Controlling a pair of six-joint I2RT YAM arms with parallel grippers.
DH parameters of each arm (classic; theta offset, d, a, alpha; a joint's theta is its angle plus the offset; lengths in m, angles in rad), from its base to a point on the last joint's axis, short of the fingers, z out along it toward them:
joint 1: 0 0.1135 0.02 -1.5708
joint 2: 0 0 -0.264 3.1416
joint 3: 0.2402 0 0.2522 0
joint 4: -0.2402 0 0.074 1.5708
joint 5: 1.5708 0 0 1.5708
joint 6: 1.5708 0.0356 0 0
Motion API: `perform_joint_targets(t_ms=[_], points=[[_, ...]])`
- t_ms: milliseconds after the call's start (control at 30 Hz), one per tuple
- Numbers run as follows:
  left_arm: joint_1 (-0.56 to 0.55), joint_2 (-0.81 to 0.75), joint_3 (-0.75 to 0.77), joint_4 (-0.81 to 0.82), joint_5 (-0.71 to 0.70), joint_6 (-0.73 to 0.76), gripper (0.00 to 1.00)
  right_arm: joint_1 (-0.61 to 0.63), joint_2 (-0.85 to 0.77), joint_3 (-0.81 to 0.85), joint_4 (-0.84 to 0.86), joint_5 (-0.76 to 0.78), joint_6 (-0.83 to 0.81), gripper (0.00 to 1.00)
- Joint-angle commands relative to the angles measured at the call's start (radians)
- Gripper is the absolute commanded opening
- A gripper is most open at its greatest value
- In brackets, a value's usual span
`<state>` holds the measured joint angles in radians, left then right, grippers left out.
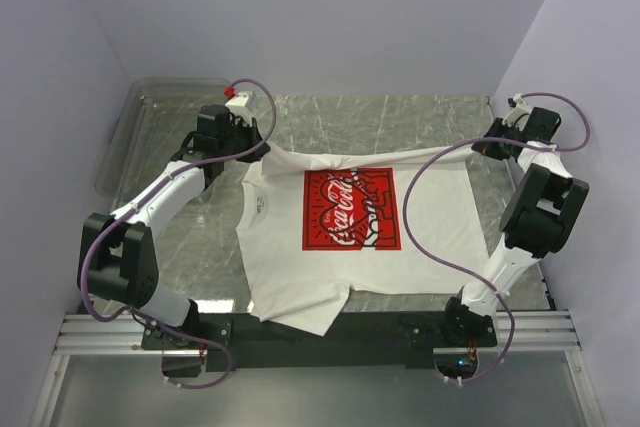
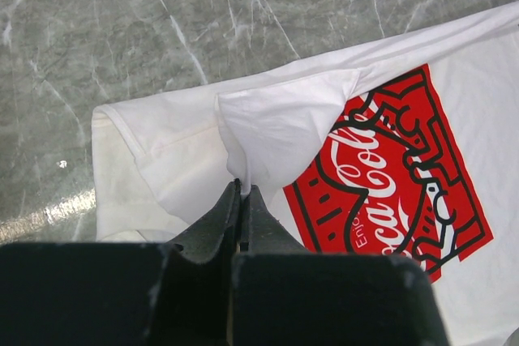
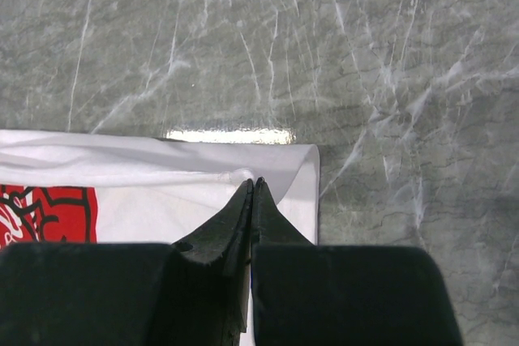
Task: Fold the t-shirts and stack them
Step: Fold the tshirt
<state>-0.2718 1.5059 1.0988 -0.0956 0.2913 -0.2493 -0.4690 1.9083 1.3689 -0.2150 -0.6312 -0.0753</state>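
At the upper left of the top view a clear plastic bin (image 1: 125,142) stands at the edge of the grey marble-patterned table (image 1: 400,117), apart from the work.

Right of the bin, the left gripper (image 2: 244,192) has its jaws pressed together on a fold of white cloth at the sleeve end. The white short-sleeved cotton t-shirt (image 1: 430,237) lies print-up in the middle of the frame, with the collar to the left and the hem to the right. Its far edge is stretched almost straight between the two arms. Its near left corner hangs over the table edge.

At the upper right, the right gripper (image 3: 255,185) has its jaws closed as well. They pinch the cloth just beside the hem corner.

I judge that the step is the lengthwise fold. To do it well, both arms should rise together and at equal height, so that the held edge stays tight. Then they should carry it toward the bottom of the frame and lay it down parallel to the near edge. Slack on one side would make a crooked fold.

The red square print (image 1: 352,209) shows "Coca-Cola" in white script. In the left wrist view a small "Enjoy" can be read above it. The neck label (image 1: 262,205) is too small to read.
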Motion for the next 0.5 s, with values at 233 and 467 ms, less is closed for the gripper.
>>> perform_joint_targets(t_ms=[233,467], points=[[-0.006,-0.033,-0.01,0.004,-0.011,0.002,0.01,0.003,0.008,0.022,-0.011,0.016,-0.041,0.0],[-0.006,-0.038,-0.013,0.002,-0.004,0.001,0.01,0.001,0.001,0.002,-0.014,0.022,-0.073,0.0]])
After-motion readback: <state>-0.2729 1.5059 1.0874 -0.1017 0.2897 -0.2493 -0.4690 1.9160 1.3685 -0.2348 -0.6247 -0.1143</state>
